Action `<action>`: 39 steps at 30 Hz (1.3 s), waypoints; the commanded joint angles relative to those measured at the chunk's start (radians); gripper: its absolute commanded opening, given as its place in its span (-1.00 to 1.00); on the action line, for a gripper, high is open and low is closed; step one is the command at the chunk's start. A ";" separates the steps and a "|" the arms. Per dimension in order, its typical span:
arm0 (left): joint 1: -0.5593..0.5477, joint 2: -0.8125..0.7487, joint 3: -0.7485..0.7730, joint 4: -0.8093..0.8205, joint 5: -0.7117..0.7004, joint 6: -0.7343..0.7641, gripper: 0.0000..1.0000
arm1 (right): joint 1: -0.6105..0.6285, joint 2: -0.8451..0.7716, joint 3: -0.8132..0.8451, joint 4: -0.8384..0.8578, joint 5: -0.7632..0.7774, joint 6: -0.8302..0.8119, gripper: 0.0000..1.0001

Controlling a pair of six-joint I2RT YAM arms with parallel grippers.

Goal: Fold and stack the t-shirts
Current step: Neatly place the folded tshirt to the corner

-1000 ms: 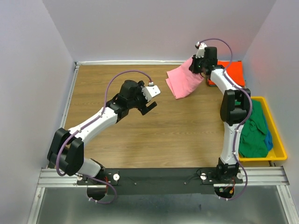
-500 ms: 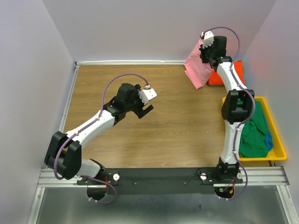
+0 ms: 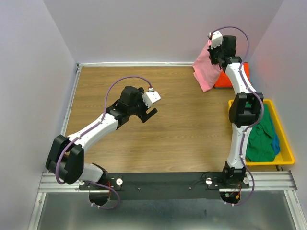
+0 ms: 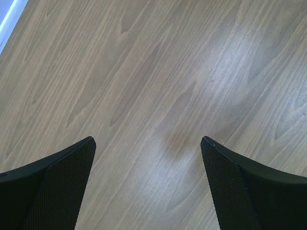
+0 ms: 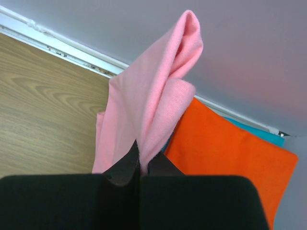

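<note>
My right gripper is shut on the folded pink t-shirt and holds it raised at the table's far right, the cloth hanging down beside the orange t-shirt. In the right wrist view the pink t-shirt is pinched between my closed jaws, with the flat folded orange t-shirt below it and a blue one showing under its far edge. Green and blue t-shirts lie crumpled in the yellow bin. My left gripper is open and empty above the bare wood mid-table, also shown in the left wrist view.
The yellow plastic bin stands at the table's right edge. A white rail runs along the back of the wooden table, with grey walls close behind and on both sides. The arm bases sit on a black rail at the near edge.
My right gripper has lifted the pink t-shirt off the table and carried it up and right towards the orange one. My left arm drew back slightly, then stayed still.
</note>
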 commanded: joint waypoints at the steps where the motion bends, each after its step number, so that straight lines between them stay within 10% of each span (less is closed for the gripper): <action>1: 0.001 -0.024 -0.018 0.007 0.025 -0.017 0.96 | -0.015 -0.070 0.063 -0.004 0.009 0.004 -0.99; 39: 0.001 0.017 0.014 -0.065 0.035 -0.005 0.97 | -0.179 0.027 0.116 -0.025 -0.089 0.020 -0.99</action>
